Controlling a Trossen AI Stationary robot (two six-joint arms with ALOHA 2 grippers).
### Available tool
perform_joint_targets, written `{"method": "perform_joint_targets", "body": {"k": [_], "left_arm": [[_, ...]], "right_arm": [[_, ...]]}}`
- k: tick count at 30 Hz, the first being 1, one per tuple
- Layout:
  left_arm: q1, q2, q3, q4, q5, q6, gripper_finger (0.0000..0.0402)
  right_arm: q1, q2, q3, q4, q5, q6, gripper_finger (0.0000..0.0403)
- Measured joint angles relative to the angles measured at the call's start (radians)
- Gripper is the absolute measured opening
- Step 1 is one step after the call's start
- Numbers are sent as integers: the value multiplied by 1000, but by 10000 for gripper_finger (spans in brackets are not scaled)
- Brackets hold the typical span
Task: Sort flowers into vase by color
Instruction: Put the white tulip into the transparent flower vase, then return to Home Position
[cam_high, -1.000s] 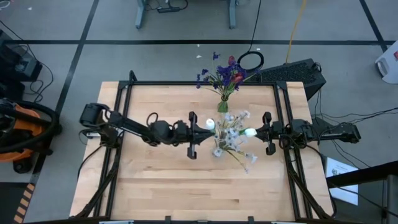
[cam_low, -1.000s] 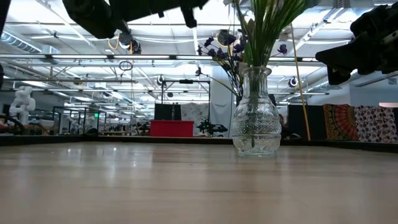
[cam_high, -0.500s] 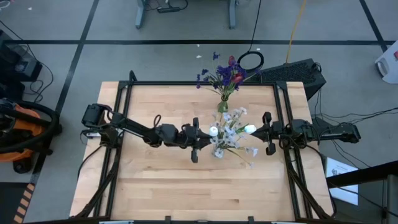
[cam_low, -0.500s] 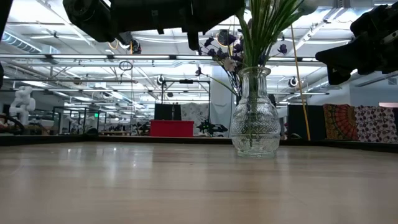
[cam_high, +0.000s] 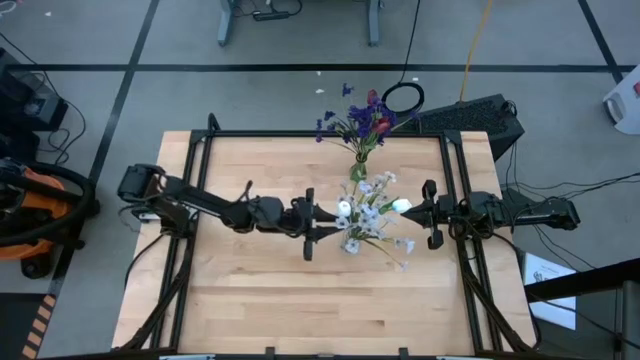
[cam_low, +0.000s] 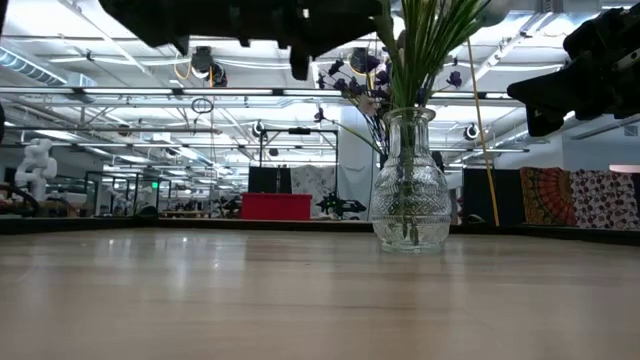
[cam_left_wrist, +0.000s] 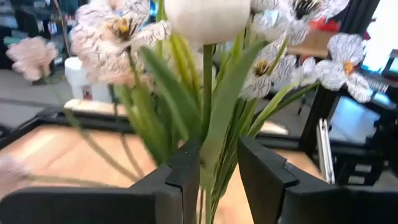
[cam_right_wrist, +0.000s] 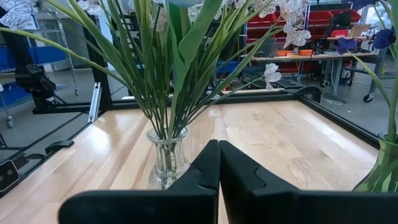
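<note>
Leaves (cam_left_wrist: 186, 106) hide stem between left gripper (cam_left_wrist: 219, 174) fingers (cam_left_wrist: 261, 171)

No readable text, label, brand, number or sign appears on any object in these four views.

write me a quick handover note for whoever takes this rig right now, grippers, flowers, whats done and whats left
Left gripper: jaws parted around a white bud's stem above the near glass vase; release looks underway, so back it off gently.
Right gripper: shut, empty, hovering just right of that vase.
White and pale flowers stand in the near vase.
Purple-blue sprays and the dark red bud stand in the far vase at the table's back edge.
No loose flowers show on the table.
Left: clear the left arm and confirm the bud has settled.
</note>
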Motion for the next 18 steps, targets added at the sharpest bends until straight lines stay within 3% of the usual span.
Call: {"method": "perform_joint_targets", "body": {"k": [13, 18], "left_arm": [[40, -356, 0, -788, 13, 149, 111], [57, -498, -89, -852, 30, 203, 102]], "right_arm": [[0, 0, 0, -1, 0, 0, 0], [0, 0, 0, -1, 0, 0, 0]]}}
